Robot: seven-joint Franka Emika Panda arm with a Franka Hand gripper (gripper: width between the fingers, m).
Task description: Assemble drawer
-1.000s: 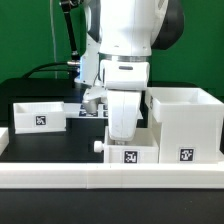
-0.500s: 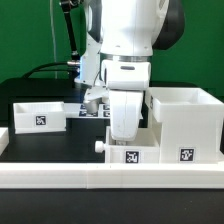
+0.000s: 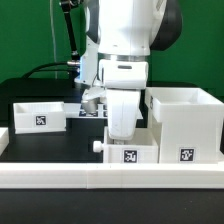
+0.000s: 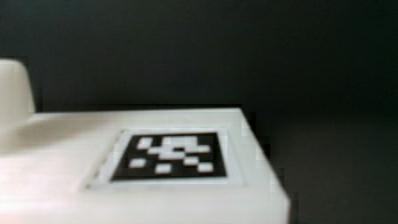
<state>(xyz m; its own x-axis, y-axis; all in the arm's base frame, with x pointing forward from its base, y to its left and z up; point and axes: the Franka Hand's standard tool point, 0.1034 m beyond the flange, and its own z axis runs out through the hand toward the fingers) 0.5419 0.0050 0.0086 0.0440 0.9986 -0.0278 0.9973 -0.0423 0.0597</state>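
1. The claw point(image 3: 121, 137) hangs straight down from the arm, and its lower end dips behind the front wall of a low white tray point(image 3: 128, 150); the fingertips are hidden there, so I cannot tell whether they stand apart or together
2. That tray sits directly below and in front of the claw, with a black-and-white tag point(image 3: 130, 157) on its front face and a small white knob point(image 3: 98, 146) sticking out toward the exterior view's left
3. The tall housing point(image 3: 186, 125) stands just beside the claw on the exterior view's right, open at the top and close against the tray
4. A second tray point(image 3: 38, 116) lies well apart from the claw toward the exterior view's left
5. The marker board point(image 3: 78, 112) lies flat behind the claw, between it and the second tray
6. A long low rail point(image 3: 100, 180) runs across the black table point(image 3: 30, 145) in front of the claw and all three parts
7. In the wrist view a white surface point(image 4: 54, 160) with a blurred tag lies close beneath the claw, against a dark background; I cannot tell which part it belongs to
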